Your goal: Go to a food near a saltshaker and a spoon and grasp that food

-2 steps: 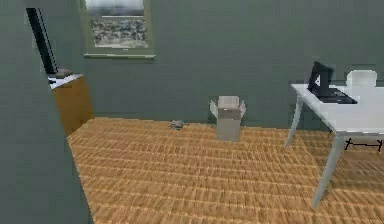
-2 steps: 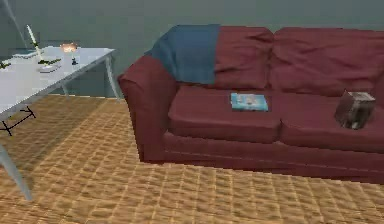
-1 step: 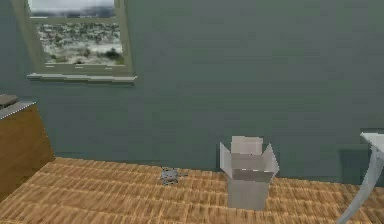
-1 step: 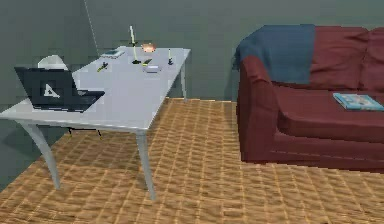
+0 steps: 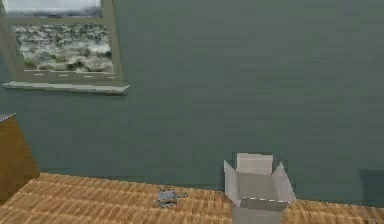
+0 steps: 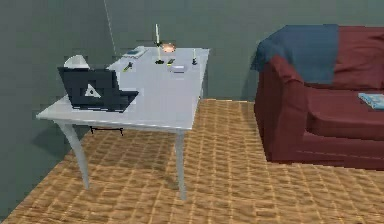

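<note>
Wood-patterned flooring (image 6: 230, 160) runs under a pale counter (image 6: 160, 105) that stands against a grey-green wall in the arm side view. On the counter's near end sits an open dark laptop (image 6: 97, 90), with a white rounded shape (image 6: 75, 62) just behind it. At the far end a thin white candle (image 6: 157, 34) stands upright, and just beside it lies a small round reddish thing (image 6: 170, 47), which may be the food, though it is too small to be sure. A few small dark and pale bits (image 6: 177, 67) lie scattered near it; none can be named as a saltshaker or a spoon. Well apart from the counter, at the arm side view's right, stands a dark red sofa (image 6: 320, 110) with a blue blanket (image 6: 305, 50) draped over its back and a pale flat object (image 6: 372, 99) on its seat.

Ahead in the forward view, a window (image 5: 62, 45) is set in the wall. An open cardboard box (image 5: 258, 185) stands on the floor, with a small grey lump (image 5: 166, 198) near it. A brown wooden piece (image 5: 12, 155) shows at the left edge.

How the pincer stands cannot be told.
</note>
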Motion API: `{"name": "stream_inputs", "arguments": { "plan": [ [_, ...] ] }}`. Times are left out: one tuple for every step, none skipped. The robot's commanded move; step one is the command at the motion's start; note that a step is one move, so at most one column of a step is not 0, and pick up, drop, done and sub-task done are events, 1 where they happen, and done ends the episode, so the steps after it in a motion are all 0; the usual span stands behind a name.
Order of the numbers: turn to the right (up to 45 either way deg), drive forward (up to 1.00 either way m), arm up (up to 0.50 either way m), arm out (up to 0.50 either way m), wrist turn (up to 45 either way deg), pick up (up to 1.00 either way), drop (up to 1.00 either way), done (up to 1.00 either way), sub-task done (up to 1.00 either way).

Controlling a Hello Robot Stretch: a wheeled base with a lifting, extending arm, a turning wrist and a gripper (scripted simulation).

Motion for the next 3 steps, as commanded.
{"name": "stream_inputs", "arguments": {
  "plan": [
    [-45.0, 0.0, 0.0, 0.0, 0.0, 0.0, 0.0, 0.0, 0.0],
    [-9.0, 0.0, 0.0, 0.0, 0.0, 0.0, 0.0, 0.0, 0.0],
    [0.0, 0.65, 0.0, 0.0, 0.0, 0.0, 0.0, 0.0, 0.0]
  ]
}}
